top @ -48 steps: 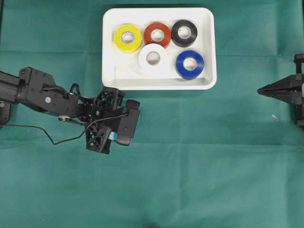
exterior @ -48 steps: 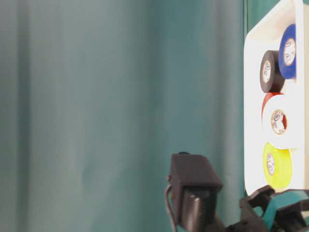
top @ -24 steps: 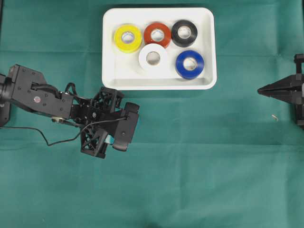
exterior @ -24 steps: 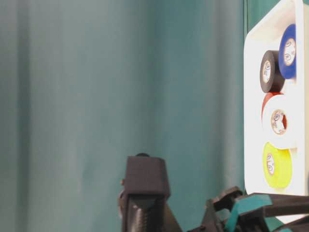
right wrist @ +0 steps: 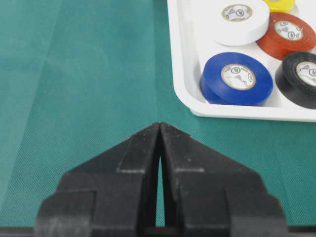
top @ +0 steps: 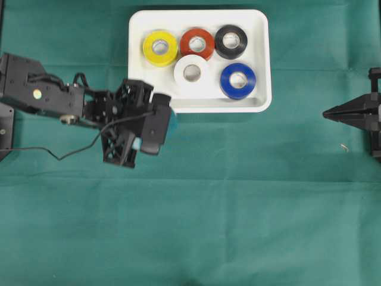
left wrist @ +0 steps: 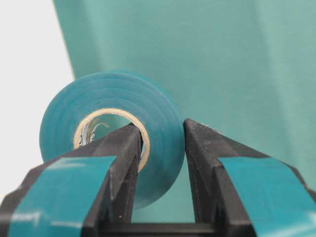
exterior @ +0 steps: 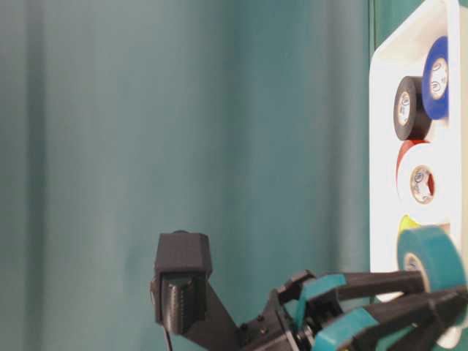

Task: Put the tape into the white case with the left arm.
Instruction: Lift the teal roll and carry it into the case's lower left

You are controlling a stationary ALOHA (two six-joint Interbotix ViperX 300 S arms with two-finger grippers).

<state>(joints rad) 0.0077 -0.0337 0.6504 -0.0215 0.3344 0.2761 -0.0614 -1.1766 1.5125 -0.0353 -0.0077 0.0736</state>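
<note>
Here's the left arm's gripper (left wrist: 158,148), black fingers (left wrist: 123,163) with teal strips pinched tight on the wall of a teal roll of tape (left wrist: 111,128), one finger through the cardboard core and the other outside it, the roll standing on edge and carried off the green cloth-covered counter (top: 238,208). It sits right at the near left corner of the shallow white plastic case (top: 138,59), just short of the rim, not over the floor of it yet. That rim is the worry: come in too low and the roll's bottom edge catches it, and with only a thin wall in the pinch it could twist or pop loose onto the cloth. And look inside: a yellow roll (top: 160,47), an orange-red one (top: 197,43), a black one (top: 231,40), a white one (top: 192,72) and a blue one (top: 238,80) crowd the far and right parts. The bare patch is the near left corner, below the yellow and beside the white, so a drop there looks safest; further in risks landing on a neighbour and rolling. The right arm's plain black gripper (right wrist: 160,129) is closed on nothing, parked well away on the right, no obstacle at all.
</note>
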